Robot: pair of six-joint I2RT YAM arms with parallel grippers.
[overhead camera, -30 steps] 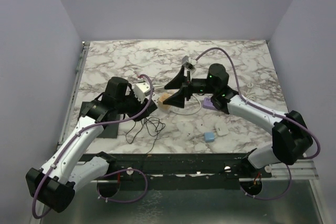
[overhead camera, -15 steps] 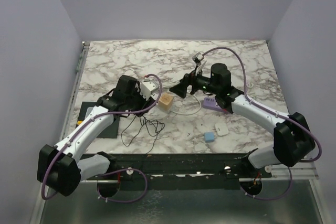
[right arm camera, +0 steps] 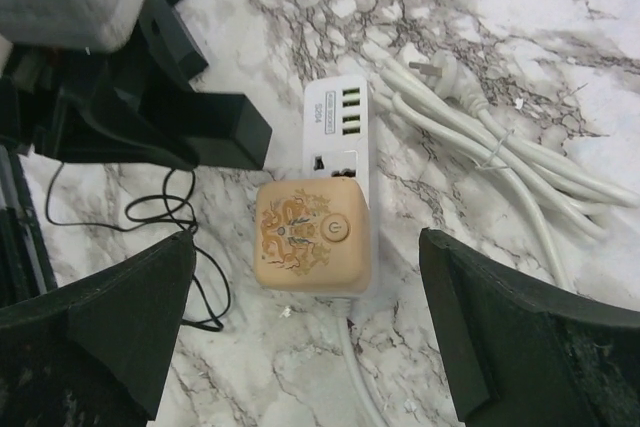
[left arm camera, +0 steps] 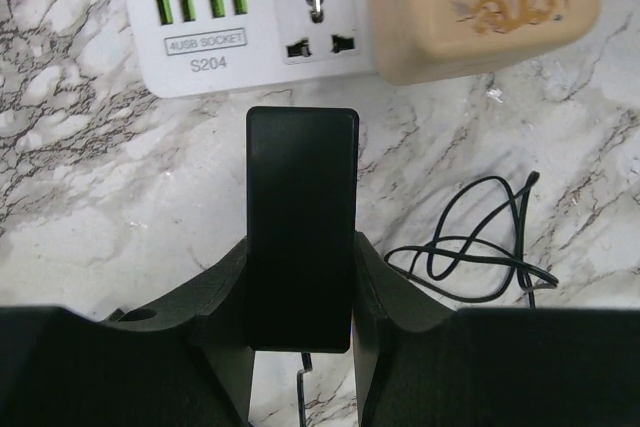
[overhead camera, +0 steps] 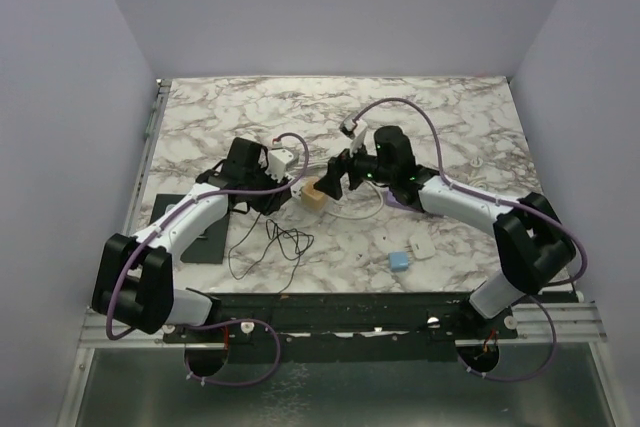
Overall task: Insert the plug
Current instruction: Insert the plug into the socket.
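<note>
Plug (left arm camera: 301,227) near socket strip (left arm camera: 225,32) edge

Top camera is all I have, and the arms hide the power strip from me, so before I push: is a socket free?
Observer: Yes, one free socket on the power strip, between the green USB ports and a beige cube sitting on its end.
Operator: Where's the plug?
Observer: The black plug is in the left gripper, facing that socket, tip short of the strip.
Operator: And the right gripper?
Observer: Open, still short of the beige cube, not touching it.
</note>
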